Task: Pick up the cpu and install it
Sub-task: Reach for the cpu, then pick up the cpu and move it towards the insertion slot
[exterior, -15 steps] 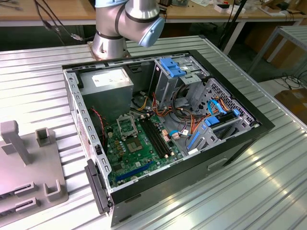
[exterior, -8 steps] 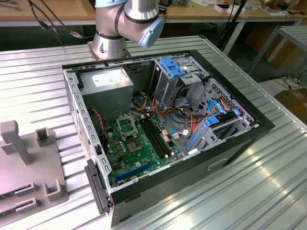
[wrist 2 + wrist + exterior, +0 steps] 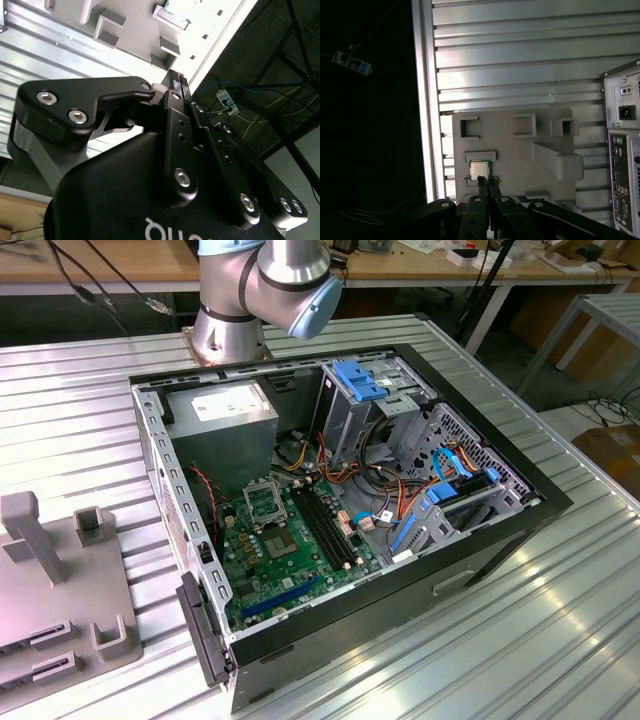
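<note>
Closed finger against finger, nothing held: the gripper (image 3: pixel 486 181). Flat in a recess of the grey fixture (image 3: pixel 95 585) at the exterior view's left, just past the gripper's tips: the cpu (image 3: pixel 479 170).

I've got the arm (image 3: pixel 268 280) at about eleven o'clock in the exterior view. Its base (image 3: pixel 222 338) stands upright, and directly above it a grey joint (image 3: pixel 300 285) with a blue cap points toward four o'clock. In both wrist views my gripper (image 3: pixel 177 80) (image 3: pixel 486 181) has its two black fingers (image 3: pixel 175 125) drawn together with the tips touching. The linkage bars (image 3: pixel 225 160) fan out behind them to the gripper's body.
</note>
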Robot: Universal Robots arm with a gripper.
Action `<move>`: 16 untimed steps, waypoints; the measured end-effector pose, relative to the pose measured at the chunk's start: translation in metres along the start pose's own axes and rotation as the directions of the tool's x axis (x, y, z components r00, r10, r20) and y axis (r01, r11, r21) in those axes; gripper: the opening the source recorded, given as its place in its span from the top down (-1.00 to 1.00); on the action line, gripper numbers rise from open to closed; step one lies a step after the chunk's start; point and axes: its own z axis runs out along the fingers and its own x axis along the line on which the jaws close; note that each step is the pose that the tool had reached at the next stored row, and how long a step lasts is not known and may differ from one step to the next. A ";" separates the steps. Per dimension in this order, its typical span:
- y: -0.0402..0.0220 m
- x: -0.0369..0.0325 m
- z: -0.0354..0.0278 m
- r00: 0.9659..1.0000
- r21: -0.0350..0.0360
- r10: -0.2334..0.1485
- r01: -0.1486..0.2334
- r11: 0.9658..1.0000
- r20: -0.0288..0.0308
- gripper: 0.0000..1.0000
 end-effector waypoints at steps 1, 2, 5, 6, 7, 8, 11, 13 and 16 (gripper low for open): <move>-0.0007 0.0014 0.0002 1.000 0.000 0.000 0.000 1.000 0.000 0.70; -0.0011 0.0026 0.0004 1.000 0.000 0.000 0.000 1.000 0.000 0.70; -0.0015 0.0042 0.0005 1.000 0.000 0.000 0.000 1.000 0.000 0.70; -0.0016 0.0050 0.0005 1.000 0.000 0.000 0.000 1.000 0.000 0.70; -0.0016 0.0058 0.0006 1.000 0.000 0.000 0.000 1.000 0.000 0.70; -0.0016 0.0059 0.0006 1.000 0.000 0.000 0.000 1.000 0.000 0.70; -0.0016 0.0060 0.0006 1.000 0.000 0.000 0.000 1.000 0.000 0.70; -0.0016 0.0060 0.0006 1.000 0.000 0.000 0.000 1.000 0.000 0.70; -0.0016 0.0061 0.0006 1.000 0.000 0.000 0.000 1.000 0.000 0.70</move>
